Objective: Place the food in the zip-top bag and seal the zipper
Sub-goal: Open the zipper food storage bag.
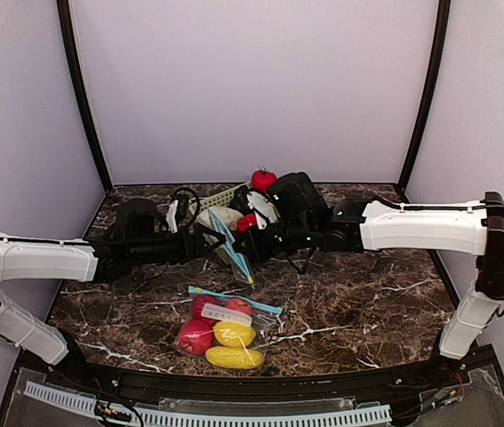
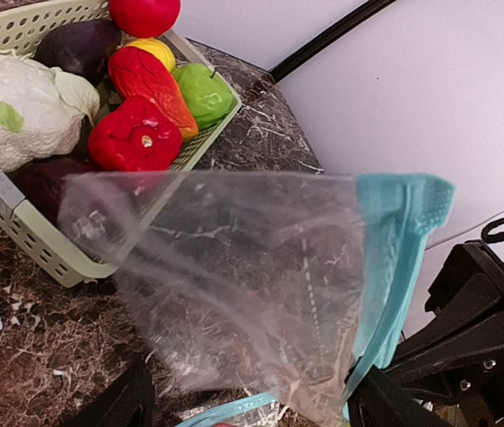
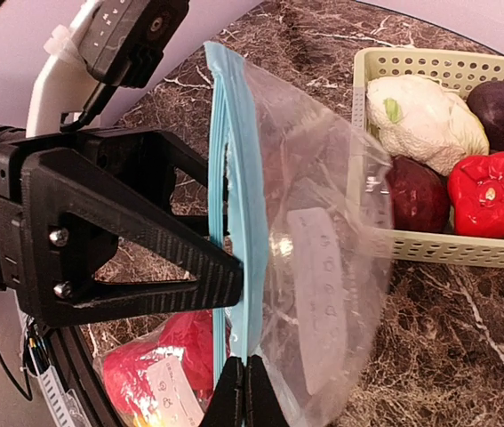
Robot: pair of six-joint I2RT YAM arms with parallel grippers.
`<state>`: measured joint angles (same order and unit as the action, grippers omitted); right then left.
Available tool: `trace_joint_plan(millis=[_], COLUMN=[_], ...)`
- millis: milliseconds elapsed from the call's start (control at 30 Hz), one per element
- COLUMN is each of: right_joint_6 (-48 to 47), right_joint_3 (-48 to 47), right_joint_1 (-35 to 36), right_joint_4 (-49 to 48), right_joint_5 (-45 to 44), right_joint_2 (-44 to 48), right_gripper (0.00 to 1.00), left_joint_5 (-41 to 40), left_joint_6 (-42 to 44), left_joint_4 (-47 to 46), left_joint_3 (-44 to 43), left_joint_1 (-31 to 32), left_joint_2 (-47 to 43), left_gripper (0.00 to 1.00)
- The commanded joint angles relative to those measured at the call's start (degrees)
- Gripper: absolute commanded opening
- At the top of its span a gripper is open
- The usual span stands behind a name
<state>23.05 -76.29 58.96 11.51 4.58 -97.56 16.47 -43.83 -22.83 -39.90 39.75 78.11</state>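
Observation:
An empty clear zip-top bag with a blue zipper strip hangs upright between both grippers at the table's middle. My right gripper is shut on the bag's blue edge. My left gripper is open, with the bag between its spread fingers and one fingertip against the zipper strip. The food lies in the basket behind: pale cabbage, red pepper, green apple, red tomato, dark purple eggplant.
The pale green slatted basket stands at the back centre, just behind the bag. A second zip-top bag holding red and yellow food lies flat near the front edge. Purple walls close in the dark marble table.

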Motion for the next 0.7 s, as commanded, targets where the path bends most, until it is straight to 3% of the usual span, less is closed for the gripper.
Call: trace_joint_plan(millis=[0, 467, 667], right_joint_6=[-0.2, -1.1, -1.2], right_joint_3=[-1.5, -4.5, -4.1], right_joint_1=[0.9, 2.9, 3.1], right_joint_4=[-1.9, 1.0, 0.9], right_joint_5=[-1.7, -8.1, -9.3], right_joint_2=[-0.7, -4.6, -3.9], right_gripper=[0.0, 0.0, 0.0], left_joint_5=[-4.7, -0.6, -5.0], left_joint_6=[0.9, -2.9, -1.5], left_joint_4=[6.2, -6.3, 0.1], left_joint_3=[0.6, 0.7, 0.0], left_joint_1=[0.4, 1.5, 1.6], left_joint_2=[-0.1, 3.1, 4.4], left_gripper=[0.74, 0.74, 0.73])
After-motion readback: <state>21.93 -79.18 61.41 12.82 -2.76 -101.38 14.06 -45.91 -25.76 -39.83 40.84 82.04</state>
